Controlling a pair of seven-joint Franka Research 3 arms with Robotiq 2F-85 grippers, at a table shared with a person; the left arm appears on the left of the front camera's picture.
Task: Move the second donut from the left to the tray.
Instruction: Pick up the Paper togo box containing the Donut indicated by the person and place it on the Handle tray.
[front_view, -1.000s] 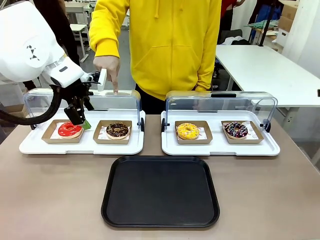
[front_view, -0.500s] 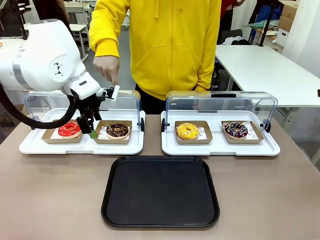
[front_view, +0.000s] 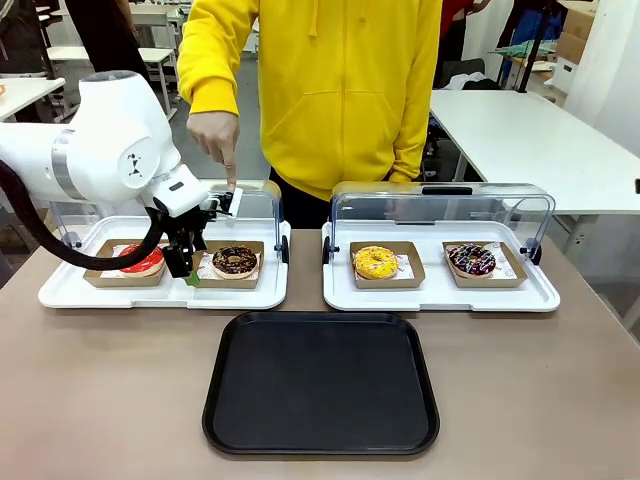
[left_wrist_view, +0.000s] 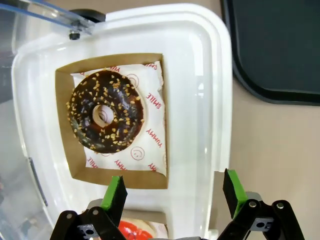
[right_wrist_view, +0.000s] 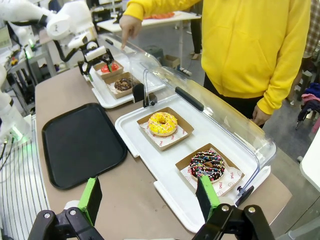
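The chocolate-glazed donut (front_view: 235, 261) with light sprinkles sits in its brown holder on the left white tray (front_view: 160, 298), second from the left. My left gripper (front_view: 188, 264) hangs open just left of it, between it and the red donut (front_view: 140, 258). In the left wrist view the chocolate donut (left_wrist_view: 105, 117) lies ahead of the open gripper (left_wrist_view: 173, 192), whose green fingers (left_wrist_view: 115, 192) hold nothing. The black tray (front_view: 320, 380) lies at the table's near middle. My right gripper (right_wrist_view: 148, 196) is open, high above the table's right end. A person's hand (front_view: 222, 140) points down behind the chocolate donut.
The right white tray (front_view: 440, 298) carries a yellow donut (front_view: 376, 262) and a dark donut with multicoloured sprinkles (front_view: 471, 259). Clear lids (front_view: 440, 205) stand raised behind both white trays. The person in yellow stands at the far edge.
My left gripper has moved right and down, from over the red donut to the gap between the red and chocolate donuts. The person's hand stays pointing.
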